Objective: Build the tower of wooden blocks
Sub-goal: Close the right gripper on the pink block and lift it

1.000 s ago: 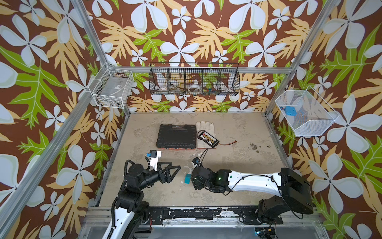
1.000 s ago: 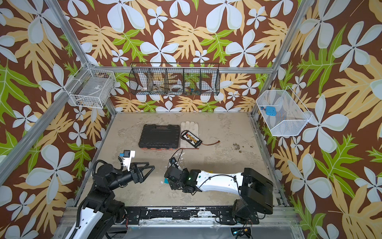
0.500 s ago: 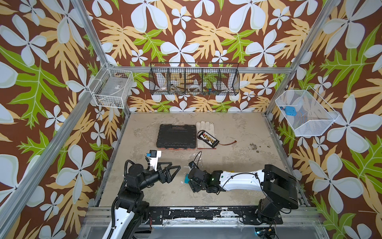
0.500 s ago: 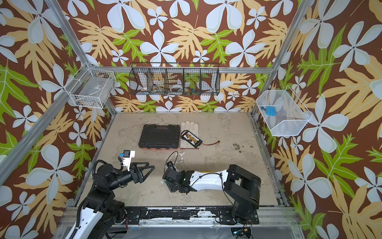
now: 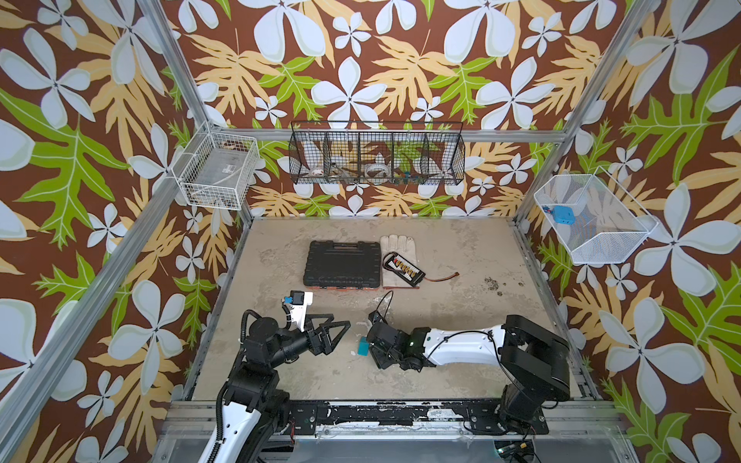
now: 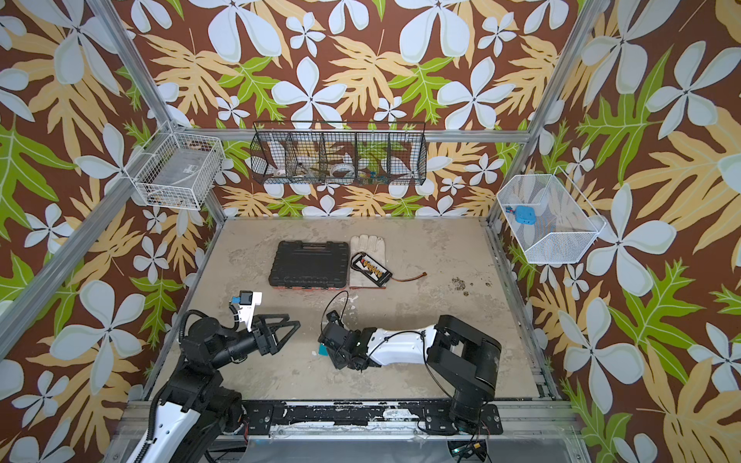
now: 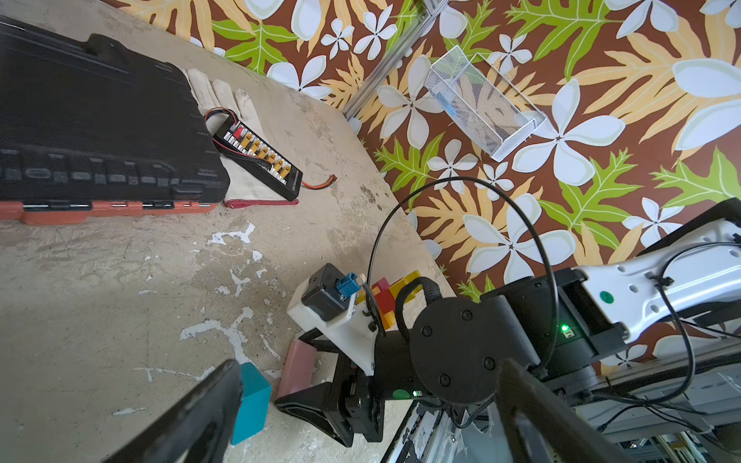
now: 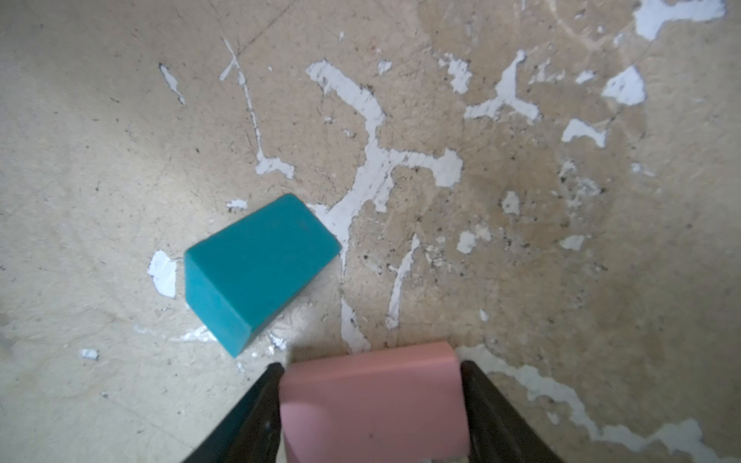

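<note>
A teal block [image 5: 363, 346] [image 6: 322, 350] lies on the tabletop between the two grippers. My right gripper [image 8: 371, 366] [image 5: 373, 354] is low over the table, shut on a pink block [image 8: 373, 405] [image 7: 298, 371], with the teal block [image 8: 256, 264] just beyond its tips. My left gripper [image 5: 339, 328] [image 7: 369, 364] hangs wide open and empty, facing the right one, well above the teal block's height. Red [image 7: 383, 294] and yellow [image 7: 405, 280] blocks peek out behind the right wrist. Whether they are stacked I cannot tell. The tower is out of view.
A big black case [image 5: 343, 262] lies at the back of the table with a pale glove [image 5: 397, 246] and a black connector board [image 5: 403, 267] beside it. Wire baskets [image 5: 377, 154] hang on the walls.
The right gripper's jaws have narrowed onto the pink block and its arm's rear links have shifted left. The left arm has not moved.
</note>
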`<action>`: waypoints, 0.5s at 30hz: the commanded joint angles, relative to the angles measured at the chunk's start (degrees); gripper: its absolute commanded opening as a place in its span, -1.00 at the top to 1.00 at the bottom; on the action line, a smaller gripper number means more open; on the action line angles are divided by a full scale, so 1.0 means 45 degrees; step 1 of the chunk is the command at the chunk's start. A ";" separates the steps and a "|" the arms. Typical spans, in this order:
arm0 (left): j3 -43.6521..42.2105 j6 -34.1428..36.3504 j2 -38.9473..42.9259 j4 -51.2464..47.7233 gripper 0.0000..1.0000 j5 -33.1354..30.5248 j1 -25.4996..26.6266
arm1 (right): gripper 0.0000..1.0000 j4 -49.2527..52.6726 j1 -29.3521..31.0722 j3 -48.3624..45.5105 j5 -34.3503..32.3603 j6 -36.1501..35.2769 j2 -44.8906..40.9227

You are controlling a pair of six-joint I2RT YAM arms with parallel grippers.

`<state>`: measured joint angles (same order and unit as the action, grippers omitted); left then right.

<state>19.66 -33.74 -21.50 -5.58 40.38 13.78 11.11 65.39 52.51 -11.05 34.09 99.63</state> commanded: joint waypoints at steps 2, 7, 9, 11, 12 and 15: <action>0.0006 -0.0079 -0.0027 0.0250 -1.00 0.0128 0.0004 | -0.23 0.0255 0.0026 -0.0047 0.0165 0.0114 -0.0109; 0.0006 -0.0062 -0.0030 0.0264 -1.00 0.0167 -0.0003 | -0.08 0.0410 0.0105 -0.0023 -0.0010 0.0218 -0.0400; -0.0012 -0.0109 -0.0008 0.0318 -1.00 0.0221 -0.0009 | -0.04 0.0515 0.0164 -0.0041 -0.0171 0.0308 -0.0730; -0.0023 -0.0120 -0.0073 0.0352 -1.00 0.0293 -0.0001 | 0.00 0.0664 0.0162 -0.0068 -0.0248 0.0348 -0.1138; -0.0033 -0.0120 -0.0113 0.0362 -1.00 0.0318 -0.0013 | 0.03 0.0759 0.0170 -0.0068 -0.0310 0.0336 -0.1345; -0.0033 -0.0120 -0.0116 0.0382 -1.00 0.0344 -0.0011 | 0.14 0.1058 0.0176 -0.0121 -0.0527 0.0413 -0.2024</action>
<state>19.55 -34.09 -22.04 -5.54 41.04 13.78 13.96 66.08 52.18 -11.22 35.40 92.38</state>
